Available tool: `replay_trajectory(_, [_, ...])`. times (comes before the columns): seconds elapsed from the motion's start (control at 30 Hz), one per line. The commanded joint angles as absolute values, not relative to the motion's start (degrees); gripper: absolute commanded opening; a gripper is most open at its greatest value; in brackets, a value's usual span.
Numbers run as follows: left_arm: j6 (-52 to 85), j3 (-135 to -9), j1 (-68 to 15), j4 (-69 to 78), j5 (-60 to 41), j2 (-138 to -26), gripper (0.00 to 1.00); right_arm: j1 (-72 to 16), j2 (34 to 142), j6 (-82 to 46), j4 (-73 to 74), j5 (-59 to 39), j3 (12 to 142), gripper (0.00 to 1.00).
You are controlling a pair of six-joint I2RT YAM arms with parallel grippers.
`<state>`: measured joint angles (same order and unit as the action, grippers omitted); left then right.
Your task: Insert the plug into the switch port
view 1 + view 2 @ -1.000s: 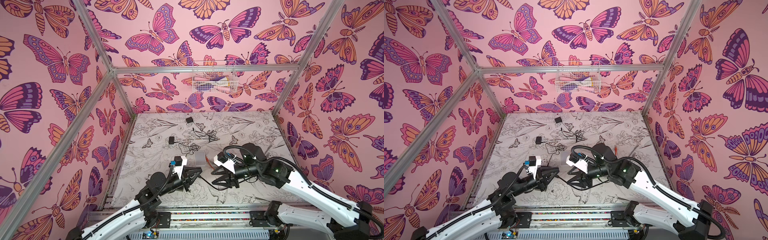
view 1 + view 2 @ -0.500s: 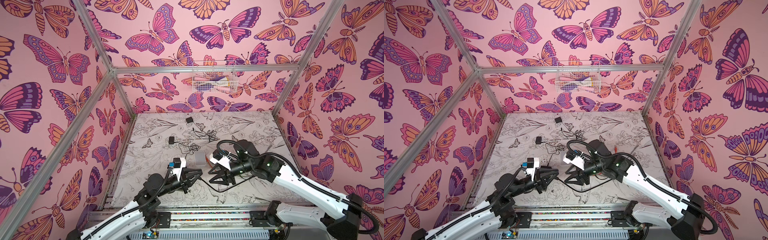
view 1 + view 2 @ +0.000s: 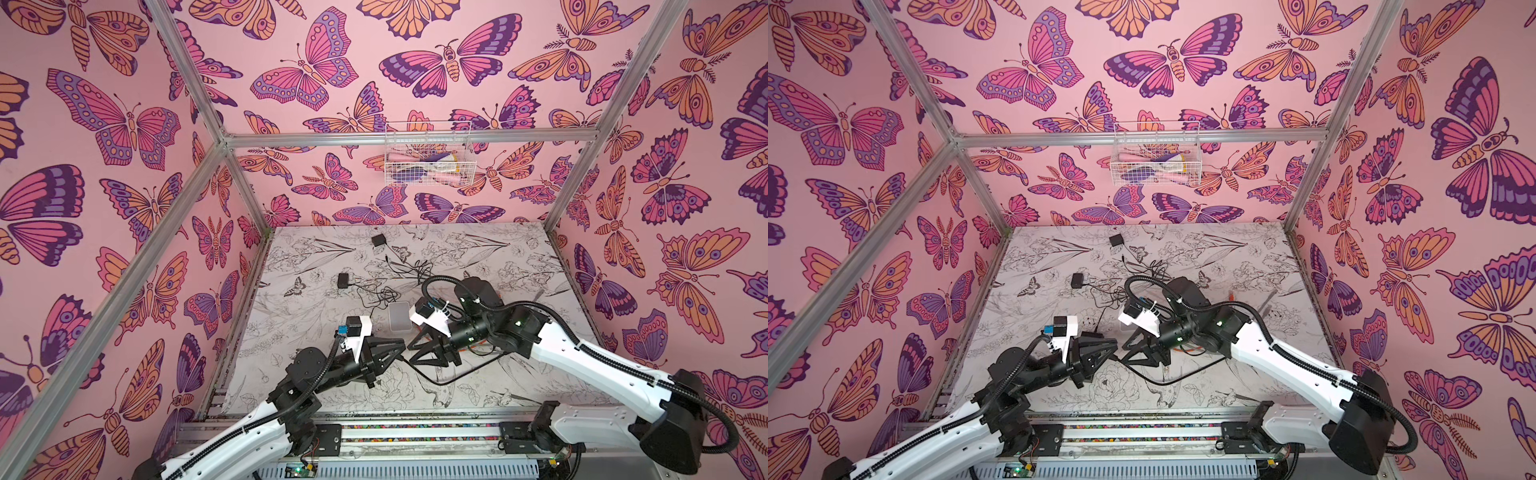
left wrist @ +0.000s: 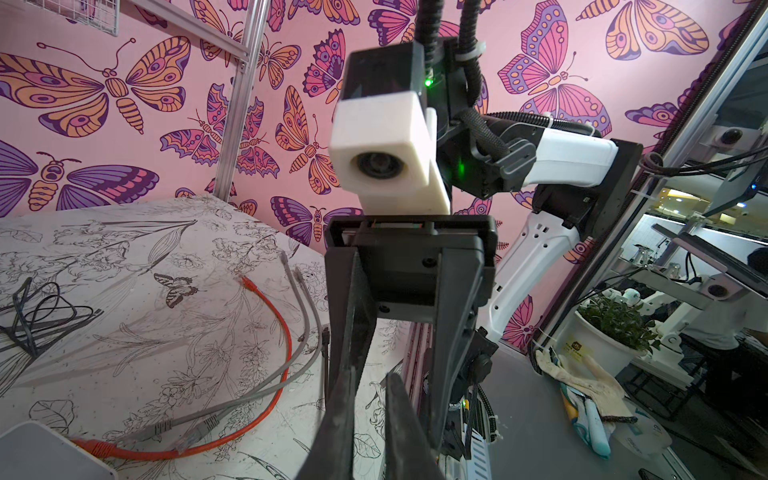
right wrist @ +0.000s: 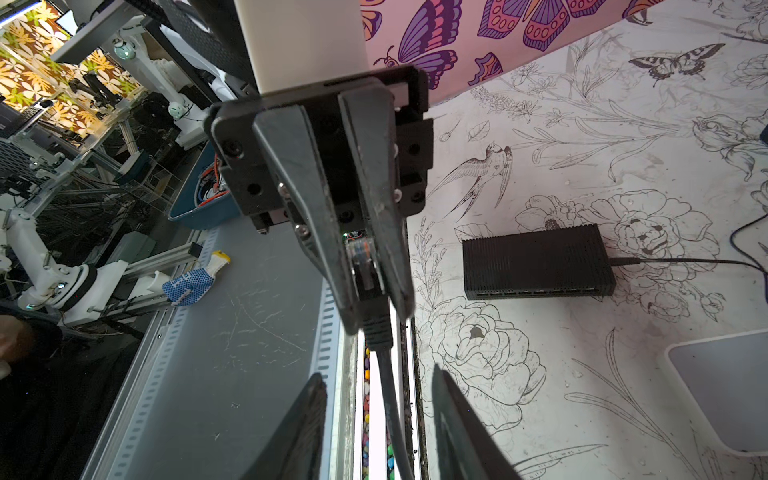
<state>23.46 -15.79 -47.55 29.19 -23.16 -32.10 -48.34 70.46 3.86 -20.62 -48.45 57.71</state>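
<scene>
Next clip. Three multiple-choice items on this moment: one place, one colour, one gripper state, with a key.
1. The black ribbed switch box: A lies on the floral-print table; B hangs by its lead; C is held aloft.
2. The cable behind the clear-tipped plug is: A orange; B black; C grey.
3. The left gripper is: A wide open; B shut on nothing; C shut on the clear-tipped plug.
Key: A, it rests flat on the print; B, its sheath is dark; C, the jaws pinch it.
</scene>
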Motion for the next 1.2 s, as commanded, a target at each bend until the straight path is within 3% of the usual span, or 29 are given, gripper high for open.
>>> replay_trajectory(0.0, [23.82, -15.17, -47.29, 32.28, -24.38, -31.94, 0.0, -47.9, 70.41, 5.36, -18.74, -51.33, 58.25, 0.41])
replay_trajectory(1.0, [23.38, -15.82, -47.29, 31.94, -23.16, -31.95, 0.0, -50.44, 72.59, 7.38, -16.52, -48.46, 55.92, 0.31])
replay_trajectory(1.17, [23.38, -15.81, -47.29, 31.84, -22.86, -31.99, 0.0, -50.88, 73.18, 7.09, -16.01, -48.51, 55.64, 0.24])
